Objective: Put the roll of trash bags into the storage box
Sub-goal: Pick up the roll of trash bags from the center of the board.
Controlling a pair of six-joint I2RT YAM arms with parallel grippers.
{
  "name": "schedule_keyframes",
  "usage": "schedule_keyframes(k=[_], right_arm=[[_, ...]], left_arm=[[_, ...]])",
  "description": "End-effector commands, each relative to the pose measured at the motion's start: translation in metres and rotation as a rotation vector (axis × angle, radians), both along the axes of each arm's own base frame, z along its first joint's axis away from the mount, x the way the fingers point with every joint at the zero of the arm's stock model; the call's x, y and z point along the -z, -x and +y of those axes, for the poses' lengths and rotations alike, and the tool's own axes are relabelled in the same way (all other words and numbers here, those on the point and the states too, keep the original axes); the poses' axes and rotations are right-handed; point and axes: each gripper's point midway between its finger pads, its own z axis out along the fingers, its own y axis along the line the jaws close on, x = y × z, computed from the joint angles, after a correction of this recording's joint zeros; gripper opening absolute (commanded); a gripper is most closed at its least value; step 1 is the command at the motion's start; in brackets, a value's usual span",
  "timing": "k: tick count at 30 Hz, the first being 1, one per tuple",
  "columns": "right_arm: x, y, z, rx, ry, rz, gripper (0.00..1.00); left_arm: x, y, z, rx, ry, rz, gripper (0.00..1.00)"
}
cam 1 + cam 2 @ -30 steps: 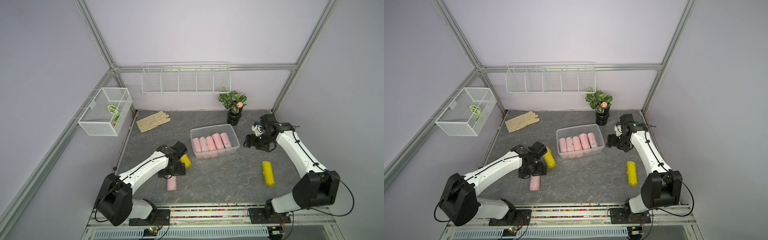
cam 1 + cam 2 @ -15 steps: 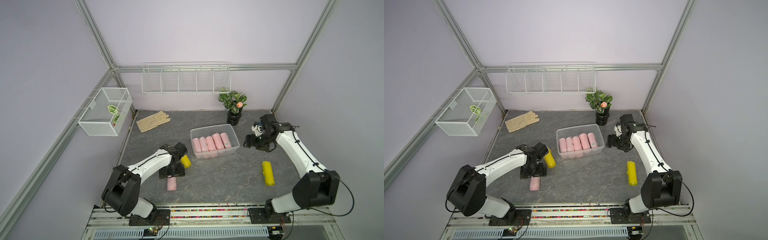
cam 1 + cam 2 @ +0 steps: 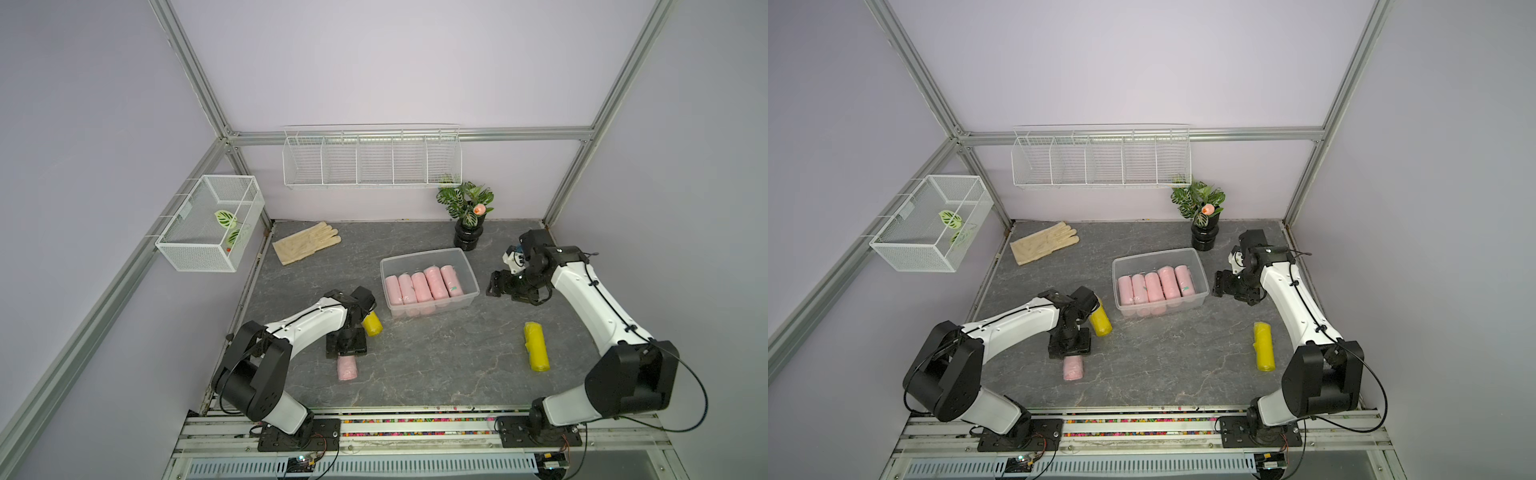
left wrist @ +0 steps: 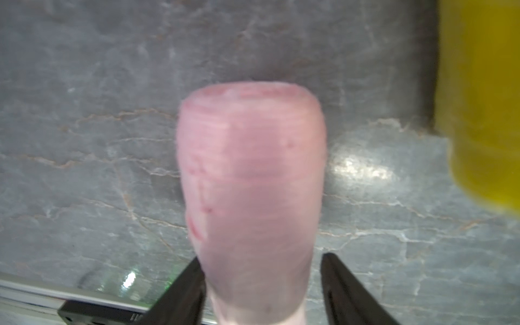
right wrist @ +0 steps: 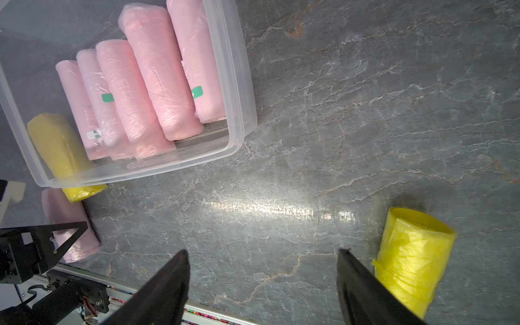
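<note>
1. Near zone. One pink roll of trash bags lies on the grey bench, near the front edge and left of centre. It is outside the storage box. The left claw points down over the far end of this roll, with its jaws astride it. In the left wrist view one finger rests against the roll, and a narrow gap shows between the roll and the other finger. The roll is bracketed but not clamped, and it lies flat on the bench.

2. Middle zone. A yellow roll lies alone on the right. A second yellow roll lies just beyond the left claw, close to the near left corner of the box.

3. Storage box. The clear tub stands at bench centre. Five pink rolls lie side by side inside it.

4. Right claw. It hangs just to the right of the box. Its jaws are spread wide and hold nothing.

5. Far zone. A beige glove lies at the far left. A potted plant stands at the far right of centre. A white wire rack hangs on the back wall, and a mesh basket hangs on the left wall.
</note>
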Motion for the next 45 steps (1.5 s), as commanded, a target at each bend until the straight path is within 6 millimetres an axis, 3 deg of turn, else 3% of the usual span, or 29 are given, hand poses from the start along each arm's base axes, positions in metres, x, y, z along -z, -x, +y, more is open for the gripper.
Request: schedule_keyframes(k=[1,11,15,20,28,32,37,41,45], right_arm=[[0.000,0.004,-0.003,-0.006,0.007,-0.006,0.83],[0.001,0.004,-0.004,-0.004,0.012,-0.004,0.83],[0.001,0.004,-0.004,-0.004,0.014,-0.004,0.83],[0.001,0.004,-0.004,-0.004,0.015,-0.002,0.83],[0.000,0.004,-0.005,-0.003,0.018,-0.006,0.83],[0.001,0.004,-0.005,-0.001,0.019,-0.003,0.83],[0.000,0.004,-0.005,0.001,0.021,-0.003,0.83],[-0.001,0.002,-0.005,0.003,0.018,-0.005,0.83],[-0.002,0.002,-0.005,0.008,0.016,-0.007,0.83]], left_arm=[[0.007,0.002,-0.003,0.002,0.019,0.017,0.61],[0.015,0.001,-0.005,-0.016,0.030,0.015,0.61],[0.016,0.002,-0.008,-0.038,0.060,0.004,0.52],[0.007,-0.002,-0.009,-0.056,0.085,-0.047,0.43],[-0.016,-0.012,-0.013,-0.063,0.124,-0.131,0.40],[-0.043,-0.023,-0.020,-0.064,0.162,-0.190,0.40],[-0.098,-0.050,-0.039,-0.035,0.259,-0.318,0.40],[-0.144,-0.077,-0.067,0.029,0.382,-0.431,0.41],[-0.176,-0.105,-0.099,0.078,0.502,-0.514,0.42]])
